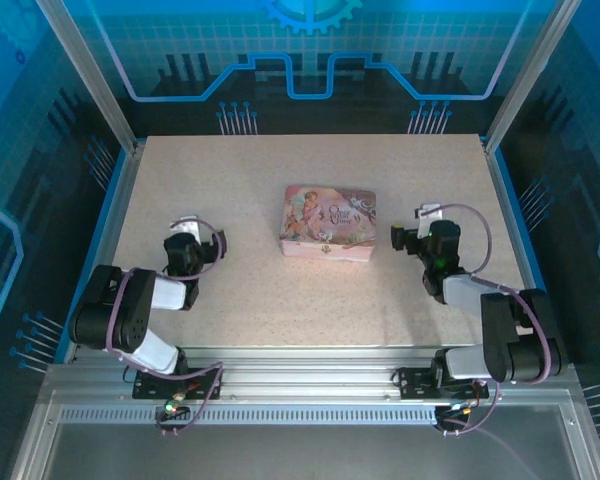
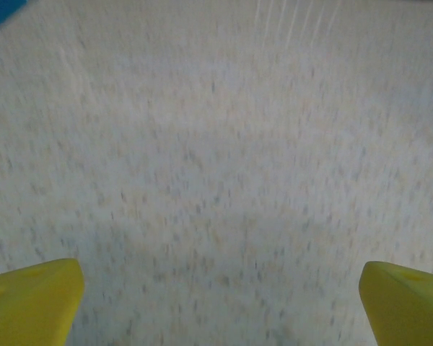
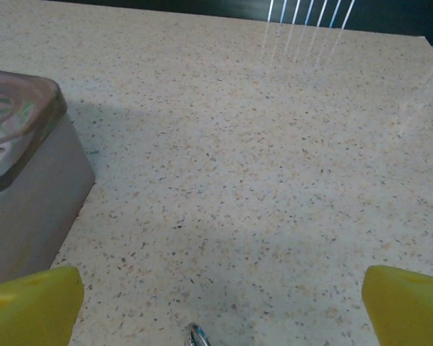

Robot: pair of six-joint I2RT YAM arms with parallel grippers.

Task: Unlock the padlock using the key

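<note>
The speckled table [image 1: 230,180] carries the pink tin [image 1: 328,222], which lies left of the right gripper [image 3: 220,303] and right of the left gripper [image 2: 218,299]. Both grippers stand fully spread and hold nothing. The padlock [image 1: 327,238] (a mere speck) sits at the tin's near wall. A metal ring [image 3: 195,334] lies between the right fingertips.

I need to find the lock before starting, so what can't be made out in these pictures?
- Padlock: top view, too small to pick out against the pink illustrated rectangular tin box.
- Small silvery metal ring: right wrist view, cut off by the bottom edge; what it belongs to is unclear.
- Most of the tin: right wrist view, cut off by the left edge.
- Speckled beige tabletop: left wrist view, blurred, no fine detail.
</note>
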